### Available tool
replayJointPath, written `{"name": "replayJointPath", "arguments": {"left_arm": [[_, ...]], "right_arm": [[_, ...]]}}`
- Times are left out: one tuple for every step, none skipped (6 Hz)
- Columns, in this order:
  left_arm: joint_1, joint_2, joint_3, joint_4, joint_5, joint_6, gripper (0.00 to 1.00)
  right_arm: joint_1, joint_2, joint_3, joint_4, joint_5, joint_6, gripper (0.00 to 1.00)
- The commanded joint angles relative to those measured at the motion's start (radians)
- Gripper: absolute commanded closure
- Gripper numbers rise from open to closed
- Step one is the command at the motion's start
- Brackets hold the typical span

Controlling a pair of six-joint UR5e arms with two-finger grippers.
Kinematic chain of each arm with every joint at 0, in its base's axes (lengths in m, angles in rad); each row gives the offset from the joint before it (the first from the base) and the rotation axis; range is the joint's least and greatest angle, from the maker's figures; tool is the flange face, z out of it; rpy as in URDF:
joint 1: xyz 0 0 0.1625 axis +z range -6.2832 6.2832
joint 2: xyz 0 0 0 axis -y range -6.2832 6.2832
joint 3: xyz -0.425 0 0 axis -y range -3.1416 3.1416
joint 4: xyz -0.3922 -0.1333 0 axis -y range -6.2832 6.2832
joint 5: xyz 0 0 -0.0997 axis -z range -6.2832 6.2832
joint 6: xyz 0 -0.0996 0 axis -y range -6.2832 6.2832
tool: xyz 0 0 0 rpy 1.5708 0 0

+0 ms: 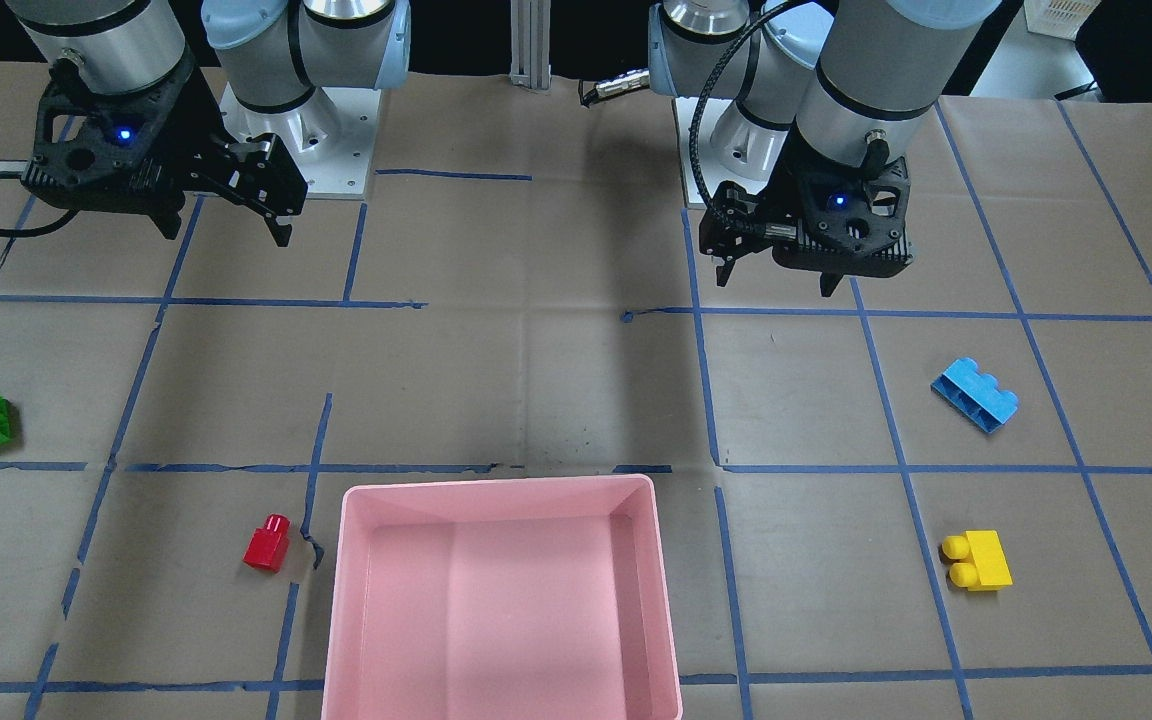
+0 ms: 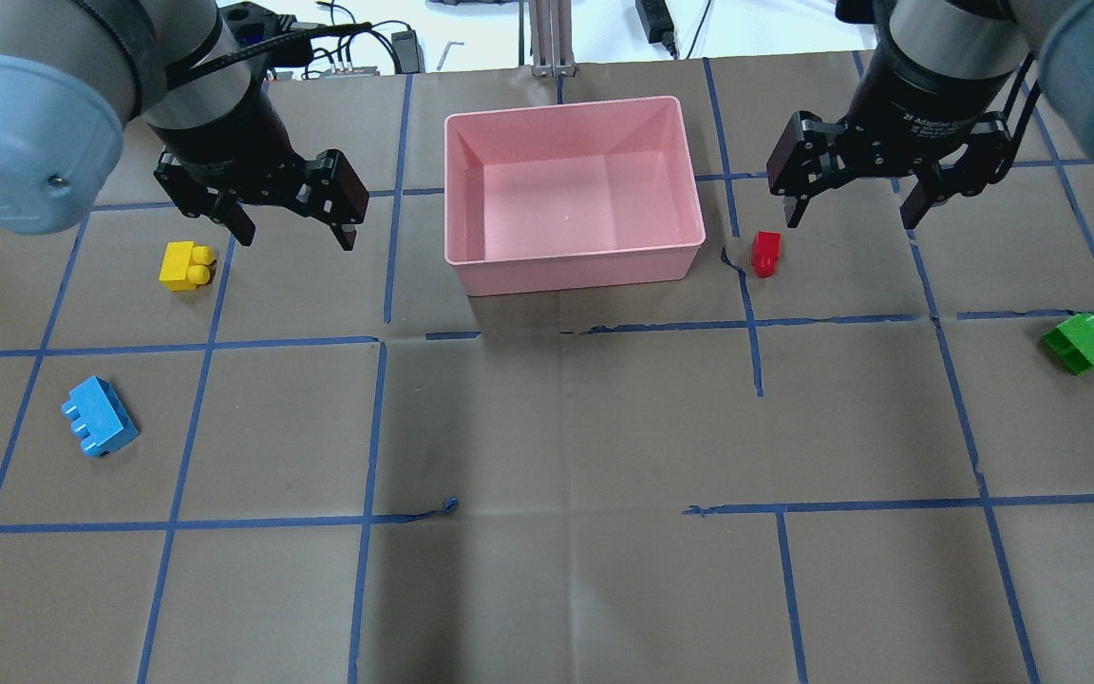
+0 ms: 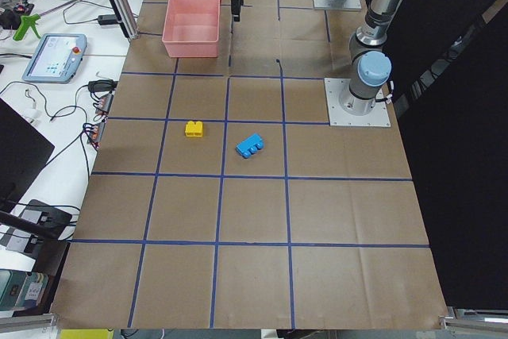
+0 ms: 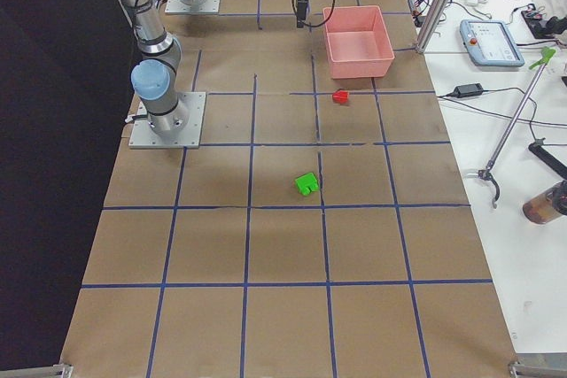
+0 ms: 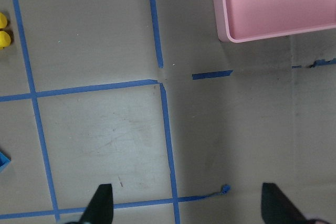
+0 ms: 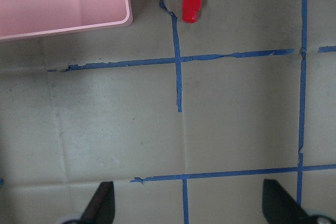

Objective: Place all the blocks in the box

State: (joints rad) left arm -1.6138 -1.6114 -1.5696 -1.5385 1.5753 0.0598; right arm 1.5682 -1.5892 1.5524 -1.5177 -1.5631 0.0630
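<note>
The pink box (image 2: 574,260) stands empty at the far middle of the table. The yellow block (image 2: 186,266) and the blue block (image 2: 99,429) lie on the left side. The red block (image 2: 765,253) lies just right of the box, and the green block (image 2: 1081,343) lies far right. My left gripper (image 2: 291,204) is open and empty, above the table between the yellow block and the box. My right gripper (image 2: 856,195) is open and empty, above the table on the near side of the red block (image 6: 191,3). All blocks lie outside the box (image 1: 496,487).
Brown paper with a grid of blue tape lines covers the table. The arm bases (image 1: 296,150) stand at the robot's edge. Benches with cables, a tablet (image 3: 54,55) and tools run along the far side.
</note>
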Motion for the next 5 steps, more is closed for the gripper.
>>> {"name": "replayJointPath", "arguments": {"left_arm": [[0.002, 0.002, 0.002, 0.0, 0.0, 0.0, 0.0], [0.003, 0.001, 0.005, 0.0, 0.0, 0.003, 0.0], [0.02, -0.001, 0.003, 0.001, -0.004, 0.014, 0.0], [0.078, -0.001, -0.013, 0.001, -0.003, 0.015, 0.0], [0.147, -0.001, -0.024, 0.0, 0.0, 0.017, 0.0]], "right_arm": [[-0.001, 0.0, 0.0, 0.001, 0.0, 0.0, 0.0], [-0.001, 0.0, 0.0, -0.001, 0.0, 0.0, 0.0], [-0.001, 0.0, 0.0, 0.001, 0.0, 0.0, 0.0], [-0.001, 0.0, 0.0, 0.001, 0.0, 0.0, 0.0], [-0.001, 0.0, 0.0, 0.001, 0.0, 0.0, 0.0]]}}
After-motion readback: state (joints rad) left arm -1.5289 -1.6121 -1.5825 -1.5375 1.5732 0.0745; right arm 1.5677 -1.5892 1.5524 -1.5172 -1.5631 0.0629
